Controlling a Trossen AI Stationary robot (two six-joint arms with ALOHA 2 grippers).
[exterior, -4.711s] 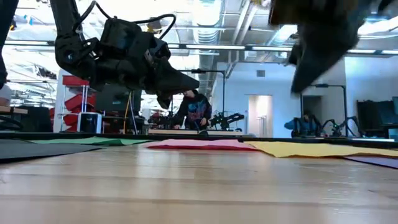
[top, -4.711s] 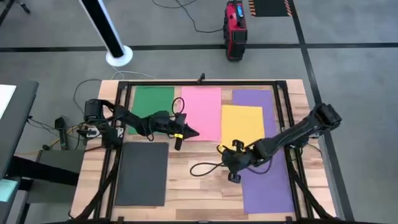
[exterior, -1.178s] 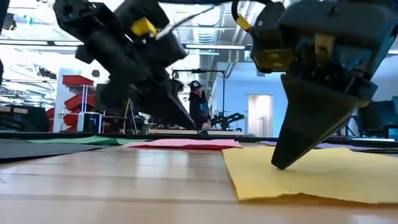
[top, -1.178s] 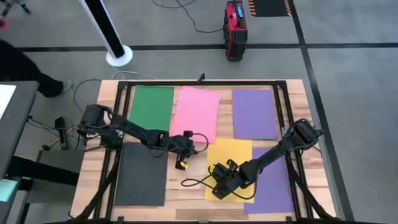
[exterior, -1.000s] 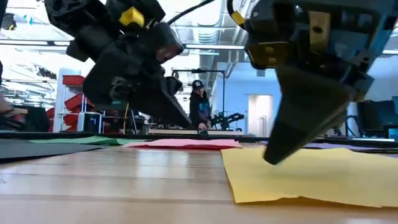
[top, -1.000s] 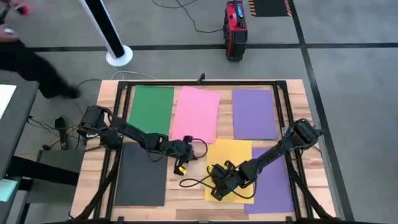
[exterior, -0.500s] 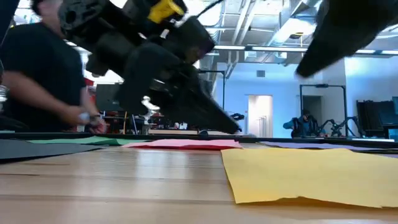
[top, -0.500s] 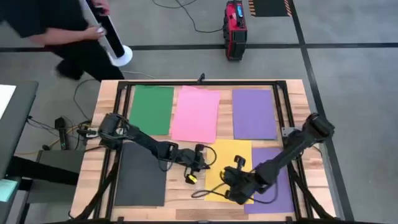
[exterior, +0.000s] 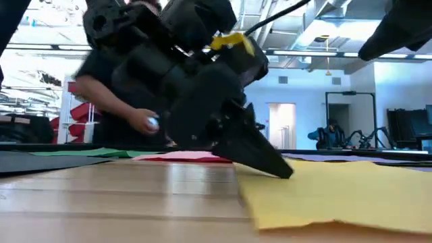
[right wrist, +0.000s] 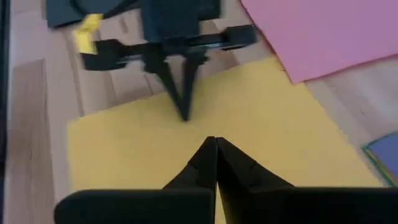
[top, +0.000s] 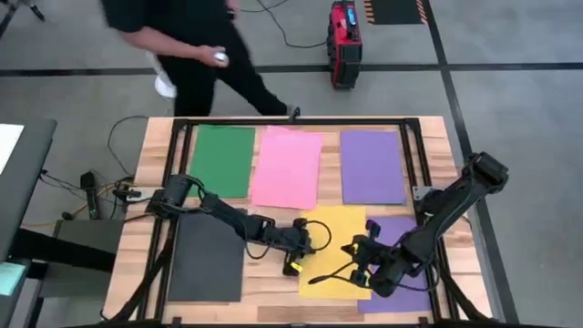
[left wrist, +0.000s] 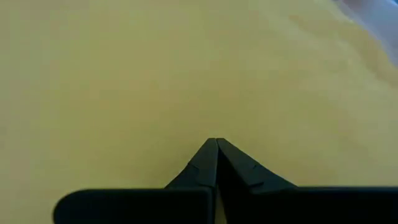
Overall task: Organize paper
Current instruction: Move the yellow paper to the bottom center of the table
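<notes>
Both jaws are pressed together, empty. The tabletop carries the yellow sheet under both: left jaws tip down on its near-left edge, right jaws above its middle. Pink sheet lies beyond them.

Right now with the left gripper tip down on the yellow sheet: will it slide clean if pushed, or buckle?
Likely slides: the yellow sheet lies flat on the wooden tabletop, and the shut left gripper touches it near one edge. It looks thin and floppy; its near edge already waves, so it may buckle. Probably too light to resist dragging.
</notes>
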